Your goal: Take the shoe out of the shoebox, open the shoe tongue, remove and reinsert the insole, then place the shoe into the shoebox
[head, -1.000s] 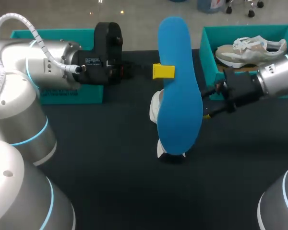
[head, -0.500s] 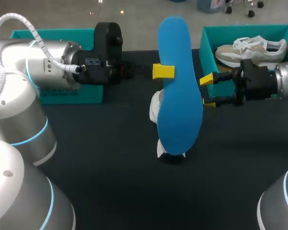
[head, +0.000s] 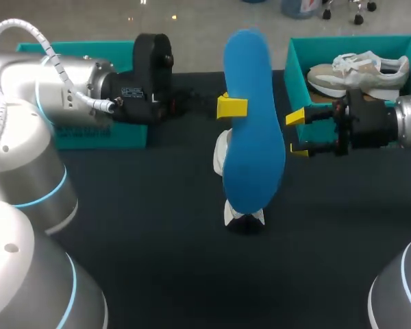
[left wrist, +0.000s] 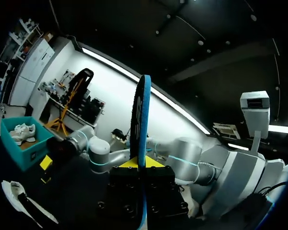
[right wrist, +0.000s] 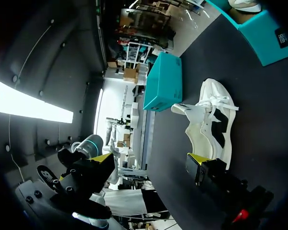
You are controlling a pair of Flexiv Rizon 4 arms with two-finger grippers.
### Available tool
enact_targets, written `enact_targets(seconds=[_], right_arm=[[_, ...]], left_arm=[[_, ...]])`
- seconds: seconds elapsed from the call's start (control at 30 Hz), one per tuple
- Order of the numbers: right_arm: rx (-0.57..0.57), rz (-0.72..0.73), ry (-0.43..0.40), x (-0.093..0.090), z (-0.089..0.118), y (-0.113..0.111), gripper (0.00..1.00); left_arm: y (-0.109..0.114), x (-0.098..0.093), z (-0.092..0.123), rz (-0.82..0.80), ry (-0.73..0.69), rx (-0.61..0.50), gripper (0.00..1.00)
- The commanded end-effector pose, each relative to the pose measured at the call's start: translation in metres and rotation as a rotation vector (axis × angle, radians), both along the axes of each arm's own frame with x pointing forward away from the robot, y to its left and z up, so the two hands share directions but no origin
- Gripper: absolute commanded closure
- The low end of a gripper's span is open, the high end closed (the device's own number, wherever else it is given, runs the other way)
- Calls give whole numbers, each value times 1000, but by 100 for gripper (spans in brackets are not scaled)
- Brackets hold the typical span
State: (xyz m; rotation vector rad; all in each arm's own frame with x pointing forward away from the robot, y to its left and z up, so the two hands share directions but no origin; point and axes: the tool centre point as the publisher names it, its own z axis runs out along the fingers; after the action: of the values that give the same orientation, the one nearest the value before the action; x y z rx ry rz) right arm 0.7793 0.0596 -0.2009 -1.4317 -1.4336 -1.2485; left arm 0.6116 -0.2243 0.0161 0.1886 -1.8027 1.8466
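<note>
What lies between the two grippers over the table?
In the head view, the blue insole, pinched upright by the left gripper, stands between it and the open right gripper.

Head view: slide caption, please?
Left hand holds blue insole upright over white shoe; right hand open beside it.

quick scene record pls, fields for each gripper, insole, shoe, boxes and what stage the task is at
left gripper: shut on the blue insole, holding it up above the table
right gripper: open, empty, beside the insole
white shoe: on the table, outside the shoebox, under the insole in the head view
shoebox: far right of the table, holds a second shoe
teal box: far left, by the left arm
stage: insole out, not yet reinserted
</note>
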Motion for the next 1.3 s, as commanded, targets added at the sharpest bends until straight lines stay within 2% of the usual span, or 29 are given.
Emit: enact_targets(seconds=[0.03, 0.27, 0.3, 0.33, 0.77, 0.8, 0.9, 0.93, 0.97, 1.0, 1.07, 1.13, 1.17, 1.2, 1.23, 1.3], right_arm=[[-2, -2, 0, 0, 0, 1, 0], [-2, -2, 0, 0, 0, 1, 0], [-2, -2, 0, 0, 0, 1, 0], [-2, -2, 0, 0, 0, 1, 0], [-2, -2, 0, 0, 0, 1, 0], [-2, -2, 0, 0, 0, 1, 0], [-2, -2, 0, 0, 0, 1, 0], [-2, -2, 0, 0, 0, 1, 0], [-2, -2, 0, 0, 0, 1, 0], [-2, -2, 0, 0, 0, 1, 0], [-2, -2, 0, 0, 0, 1, 0], [-2, -2, 0, 0, 0, 1, 0], [-2, -2, 0, 0, 0, 1, 0], [-2, -2, 0, 0, 0, 1, 0], [-2, -2, 0, 0, 0, 1, 0], [-2, -2, 0, 0, 0, 1, 0]], left_arm=[[12, 7, -9, -11, -231, -8, 100], [18, 20, -33, -13, -565, -15, 100], [18, 22, -35, 0, -577, -21, 100], [18, 24, -37, 11, -518, -6, 100], [18, 24, -37, 11, -518, -6, 100], [18, 27, -46, 9, -645, 11, 100], [15, 34, -60, 34, -853, -47, 100], [13, 35, -65, 27, -989, -45, 100], [12, 35, -67, 30, -998, -87, 100], [10, 35, -70, 21, -1094, -117, 100], [6, 36, -75, 15, -1183, -170, 100], [3, 39, -83, -34, -1349, -190, 100], [1, 43, -89, -55, -1490, -214, 100], [0, 45, -93, -67, -1551, -227, 100], [-2, 47, -96, -44, -1645, -248, 100], [-2, 47, -96, -44, -1645, -248, 100]])
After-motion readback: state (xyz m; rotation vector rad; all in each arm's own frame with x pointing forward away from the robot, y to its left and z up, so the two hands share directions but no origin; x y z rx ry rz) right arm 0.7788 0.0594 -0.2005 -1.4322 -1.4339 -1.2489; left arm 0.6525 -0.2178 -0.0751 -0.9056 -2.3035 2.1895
